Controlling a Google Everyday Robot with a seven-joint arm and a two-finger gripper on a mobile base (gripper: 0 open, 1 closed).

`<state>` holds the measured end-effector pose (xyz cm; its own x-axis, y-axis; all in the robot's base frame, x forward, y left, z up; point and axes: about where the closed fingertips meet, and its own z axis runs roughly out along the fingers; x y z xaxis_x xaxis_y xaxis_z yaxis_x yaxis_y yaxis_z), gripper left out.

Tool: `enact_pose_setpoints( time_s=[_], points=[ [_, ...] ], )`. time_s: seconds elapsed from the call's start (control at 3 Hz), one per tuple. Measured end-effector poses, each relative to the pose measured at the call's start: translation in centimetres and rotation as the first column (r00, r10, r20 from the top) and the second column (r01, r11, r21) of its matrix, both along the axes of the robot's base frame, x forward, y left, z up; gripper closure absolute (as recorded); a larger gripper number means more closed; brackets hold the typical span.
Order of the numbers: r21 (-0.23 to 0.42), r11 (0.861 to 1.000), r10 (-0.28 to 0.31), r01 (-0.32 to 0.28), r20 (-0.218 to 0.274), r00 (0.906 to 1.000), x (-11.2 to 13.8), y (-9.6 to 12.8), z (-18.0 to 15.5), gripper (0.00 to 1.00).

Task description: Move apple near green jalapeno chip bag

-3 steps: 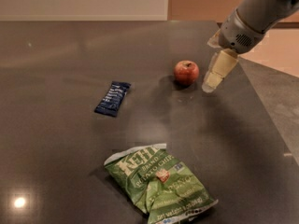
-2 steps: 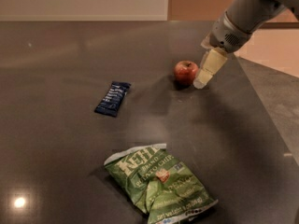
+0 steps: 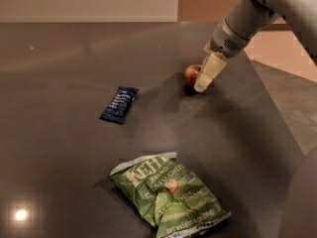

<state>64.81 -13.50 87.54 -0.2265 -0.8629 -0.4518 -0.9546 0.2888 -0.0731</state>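
Note:
The apple (image 3: 189, 74), small and red, sits on the dark tabletop at the back right. My gripper (image 3: 200, 85) hangs from the arm coming in from the upper right. It is down at the apple's right side and covers part of it. The green jalapeno chip bag (image 3: 166, 195) lies crumpled and flat at the front centre, well apart from the apple and the gripper.
A small dark blue snack-bar wrapper (image 3: 119, 104) lies left of the apple, mid-table. The dark table (image 3: 59, 148) ends in an edge running diagonally down the right side, with floor (image 3: 292, 103) beyond it.
The gripper has moved left and slightly down, from beside the apple to overlapping its right side. The apple, bag and wrapper have not moved.

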Motion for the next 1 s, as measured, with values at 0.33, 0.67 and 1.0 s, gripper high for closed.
enact_pose_setpoints(
  time_s=[0.33, 0.67, 1.0],
  points=[
    [-0.005, 1.0, 0.011, -0.011, -0.009, 0.9999, 0.7, 0.46, -1.2, 0.0],
    [-0.012, 1.0, 0.025, -0.025, -0.018, 0.9995, 0.78, 0.76, -1.92, 0.18],
    [-0.015, 0.999, 0.046, -0.046, -0.021, 0.9987, 0.35, 0.81, -2.03, 0.42]
  ],
)
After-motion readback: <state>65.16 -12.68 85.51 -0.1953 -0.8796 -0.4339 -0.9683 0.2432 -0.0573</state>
